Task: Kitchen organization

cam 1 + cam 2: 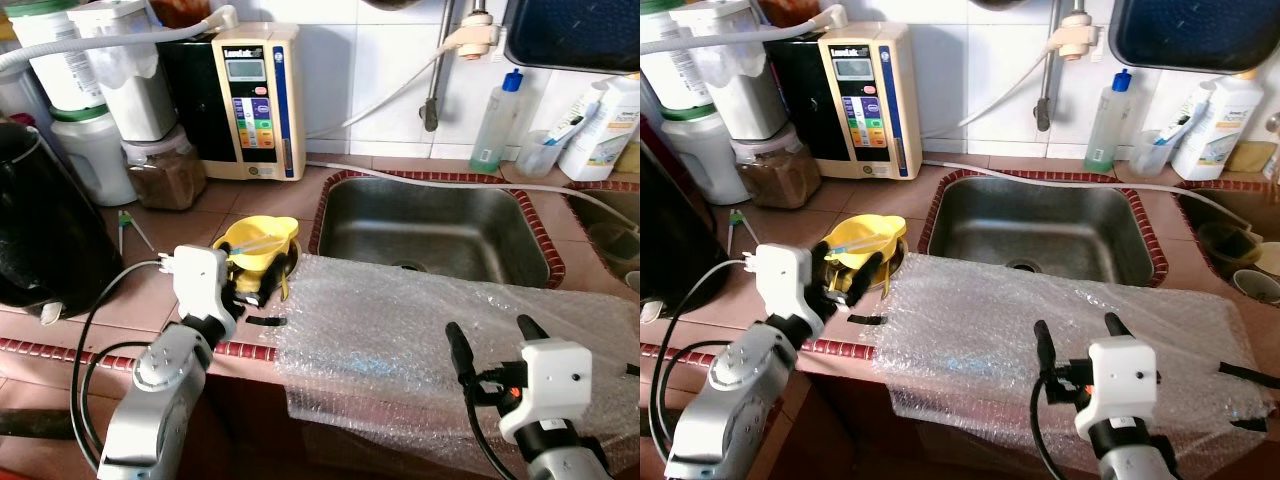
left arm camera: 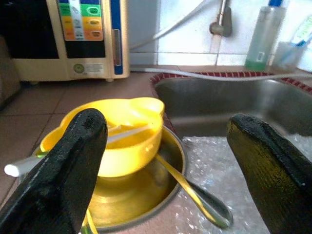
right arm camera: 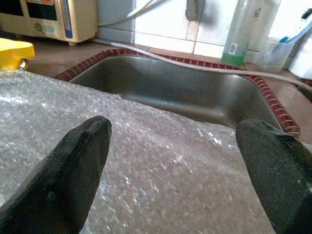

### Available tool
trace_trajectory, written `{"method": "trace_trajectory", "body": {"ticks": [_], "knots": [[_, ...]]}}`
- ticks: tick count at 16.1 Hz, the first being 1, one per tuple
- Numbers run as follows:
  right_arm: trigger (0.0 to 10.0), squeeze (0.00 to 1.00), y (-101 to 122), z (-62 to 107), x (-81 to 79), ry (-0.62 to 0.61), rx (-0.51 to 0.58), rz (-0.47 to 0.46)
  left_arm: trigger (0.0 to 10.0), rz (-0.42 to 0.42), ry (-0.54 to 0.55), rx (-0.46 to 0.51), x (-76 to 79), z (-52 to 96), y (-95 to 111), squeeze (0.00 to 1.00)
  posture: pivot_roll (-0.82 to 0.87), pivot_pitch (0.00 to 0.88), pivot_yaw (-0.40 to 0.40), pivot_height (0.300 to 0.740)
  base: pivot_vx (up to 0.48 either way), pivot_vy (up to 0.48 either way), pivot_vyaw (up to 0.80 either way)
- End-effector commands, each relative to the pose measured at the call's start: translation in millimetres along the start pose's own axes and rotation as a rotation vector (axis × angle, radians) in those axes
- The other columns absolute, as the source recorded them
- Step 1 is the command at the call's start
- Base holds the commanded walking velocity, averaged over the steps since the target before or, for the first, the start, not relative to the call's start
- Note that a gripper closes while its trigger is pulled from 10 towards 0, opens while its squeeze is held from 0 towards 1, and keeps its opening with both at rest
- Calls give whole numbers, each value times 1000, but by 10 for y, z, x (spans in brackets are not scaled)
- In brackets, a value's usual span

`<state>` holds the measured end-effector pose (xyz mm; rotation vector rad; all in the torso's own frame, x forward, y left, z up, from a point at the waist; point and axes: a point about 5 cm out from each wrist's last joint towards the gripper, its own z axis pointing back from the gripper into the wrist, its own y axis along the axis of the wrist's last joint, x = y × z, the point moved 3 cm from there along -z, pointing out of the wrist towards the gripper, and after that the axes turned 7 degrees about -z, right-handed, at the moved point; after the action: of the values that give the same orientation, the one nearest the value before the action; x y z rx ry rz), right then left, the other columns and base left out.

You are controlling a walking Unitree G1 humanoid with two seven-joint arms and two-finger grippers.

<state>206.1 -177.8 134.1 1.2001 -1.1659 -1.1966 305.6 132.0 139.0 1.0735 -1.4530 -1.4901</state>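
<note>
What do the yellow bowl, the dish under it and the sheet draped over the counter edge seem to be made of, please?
Yellow bowl: likely plastic, with an opaque, even colour and a soft sheen. Dish beneath it: apparently metal, its inside mirroring the yellow. Sheet: clear bubble wrap, dotted with small air pockets. The open left end effector is aimed at the bowl.

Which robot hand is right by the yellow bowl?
The left gripper. Its open fingers reach around the yellow bowl, while the right gripper hovers, also open, over the bubble wrap.
</note>
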Motion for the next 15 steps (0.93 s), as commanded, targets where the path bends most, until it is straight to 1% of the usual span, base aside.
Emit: {"method": "trace_trajectory", "body": {"ticks": [1,4,5,6,7,10,12,15], "knots": [[10000,0,55,16,-6,10,22,3,10000,-28,5,16,-39,20,58,0,-19,0,38,740,0,0,0],[10000,0,54,-2,-27,11,25,0,10000,-5,32,6,-65,-8,42,0,-20,0,41,740,0,0,0],[10000,0,77,-13,-23,13,33,-1,10000,6,10,17,-40,-12,77,0,-18,0,41,740,0,0,0],[10000,0,78,-18,-23,17,34,0,10000,14,-31,11,6,6,58,0,-19,0,40,740,0,0,0],[10000,0,69,-22,-27,22,33,2,10000,11,-47,1,25,20,29,0,-19,0,40,740,0,0,0],[10000,0,62,-31,-37,28,33,2,10000,-8,-30,-4,10,17,11,0,-18,0,41,740,0,0,0],[10000,0,59,-42,-43,30,33,-1,10000,-31,-41,5,24,9,29,0,-16,0,41,740,0,0,0],[10000,0,54,-59,-48,36,36,-3,10000,-38,-26,21,-2,-2,73,0,-14,0,41,740,0,0,0]]}}
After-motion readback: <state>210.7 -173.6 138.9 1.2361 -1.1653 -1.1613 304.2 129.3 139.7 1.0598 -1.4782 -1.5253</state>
